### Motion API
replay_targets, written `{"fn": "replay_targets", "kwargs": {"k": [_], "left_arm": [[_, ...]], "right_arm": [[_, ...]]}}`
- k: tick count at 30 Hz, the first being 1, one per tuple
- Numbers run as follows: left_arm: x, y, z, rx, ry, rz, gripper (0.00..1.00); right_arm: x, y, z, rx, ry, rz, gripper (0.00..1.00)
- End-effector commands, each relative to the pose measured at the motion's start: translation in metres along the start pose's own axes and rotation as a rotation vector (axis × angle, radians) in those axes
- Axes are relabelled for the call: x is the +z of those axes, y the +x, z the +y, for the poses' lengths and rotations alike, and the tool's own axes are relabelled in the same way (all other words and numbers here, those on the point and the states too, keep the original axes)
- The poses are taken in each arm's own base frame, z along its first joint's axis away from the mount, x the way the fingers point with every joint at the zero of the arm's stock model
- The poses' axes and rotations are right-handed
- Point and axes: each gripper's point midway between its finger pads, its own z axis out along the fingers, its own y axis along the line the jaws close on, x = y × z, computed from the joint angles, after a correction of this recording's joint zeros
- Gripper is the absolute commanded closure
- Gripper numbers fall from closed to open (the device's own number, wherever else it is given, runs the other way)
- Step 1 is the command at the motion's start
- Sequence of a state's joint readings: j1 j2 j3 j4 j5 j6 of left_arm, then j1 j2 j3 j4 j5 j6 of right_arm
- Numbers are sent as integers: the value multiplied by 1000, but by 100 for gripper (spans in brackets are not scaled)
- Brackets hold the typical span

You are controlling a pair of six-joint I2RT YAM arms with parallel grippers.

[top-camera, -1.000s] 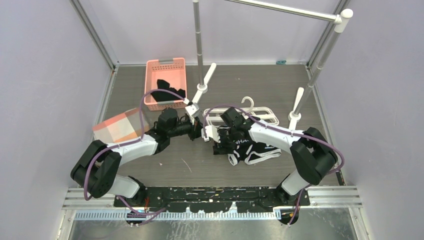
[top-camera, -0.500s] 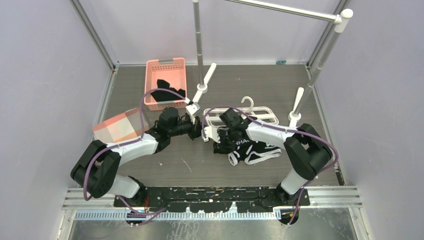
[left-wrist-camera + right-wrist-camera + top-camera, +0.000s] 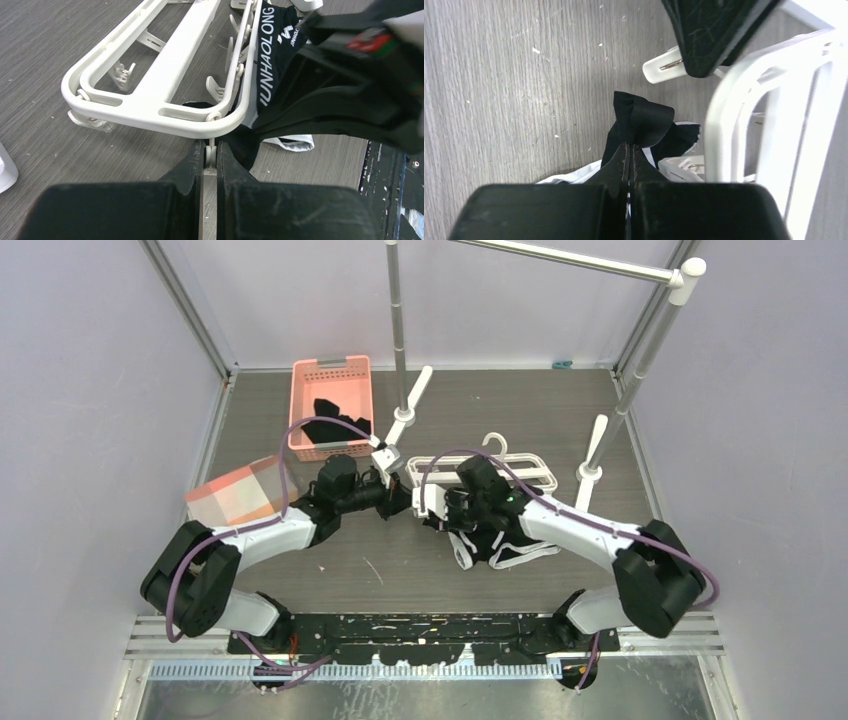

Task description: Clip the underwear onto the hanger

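Left wrist view: the left pincer (image 3: pixel 210 167), nearly shut, squeezes a small clip (image 3: pixel 210 150) at the near end of the hanger (image 3: pixel 165 112), the frame's long axis running away across the counter (image 3: pixel 50 75). The right pincer (image 3: pixel 629 157), closed on a fold of the underwear (image 3: pixel 642 116), holds it just short of that clip, beside the hanger's end rail. Whether the clip's mouth gapes cannot be made out.

left of hanger (image 3: pixel 535 478): stand foot (image 3: pixel 405 412), basket (image 3: pixel 331 400) | right: second stand foot (image 3: pixel 595 445) | near side: underwear (image 3: pixel 490 540) | far side: open tabletop (image 3: pixel 500 405)
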State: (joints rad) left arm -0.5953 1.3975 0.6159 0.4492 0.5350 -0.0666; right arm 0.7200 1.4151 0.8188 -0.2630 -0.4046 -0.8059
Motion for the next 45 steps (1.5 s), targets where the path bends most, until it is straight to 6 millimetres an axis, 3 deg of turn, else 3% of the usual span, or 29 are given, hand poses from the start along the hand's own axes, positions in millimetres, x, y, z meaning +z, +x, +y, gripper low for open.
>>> {"fn": "replay_targets", "kwargs": {"k": [1,3,6,8,11,14,23,26,34,38,45], "left_arm": [[-2,-40,1,60,-25,-103,100],[-2,-39,2,56,-26,-101,100],[-1,-38,1,50,-22,-101,100],[-2,-38,0,48,-21,-100,100],[-2,-38,1,49,-25,-96,100],[-3,-39,2,49,-36,-96,100],[-7,-41,4,60,-57,-98,100],[-7,-42,3,60,-51,-98,100],[-7,-39,11,50,-96,-90,100],[-6,-32,19,37,-133,-67,100],[-10,-28,27,36,-183,-59,100]], "right_arm": [[-14,-37,-5,-61,91,-136,98],[-13,-33,10,-69,67,-121,88],[-9,-23,35,-84,-10,-77,60],[-10,-17,49,-64,-78,-39,51],[-16,-22,49,-43,-111,-16,44],[-27,-32,35,-51,-84,-22,37],[-77,-49,-29,53,127,-124,36],[-85,-51,-34,72,152,-166,33],[-52,-34,-10,68,-53,-137,33],[-34,-7,-20,100,-37,-21,35],[-25,13,-35,111,18,74,36]]}}
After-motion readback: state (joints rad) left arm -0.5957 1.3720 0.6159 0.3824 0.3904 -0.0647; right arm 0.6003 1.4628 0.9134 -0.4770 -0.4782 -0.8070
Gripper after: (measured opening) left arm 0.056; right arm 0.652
